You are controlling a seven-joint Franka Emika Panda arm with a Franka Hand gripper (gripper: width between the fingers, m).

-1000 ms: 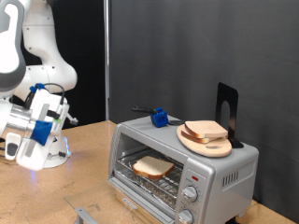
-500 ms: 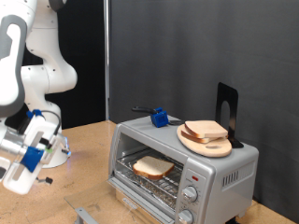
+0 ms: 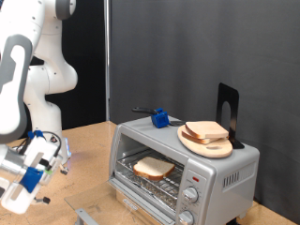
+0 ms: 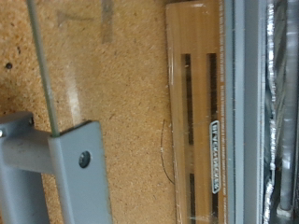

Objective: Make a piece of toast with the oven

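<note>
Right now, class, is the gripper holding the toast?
No: the toast lies on the rack inside the oven, while the gripper is apart from it, at the exterior view's left.

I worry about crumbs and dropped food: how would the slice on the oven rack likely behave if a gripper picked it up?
The piece of toast looks thin and flat, so it is probably light. Its pale face suggests soft bread that may bend or dent under pinching. It lies flat on the wire rack inside the oven, so rolling seems unlikely.
</note>
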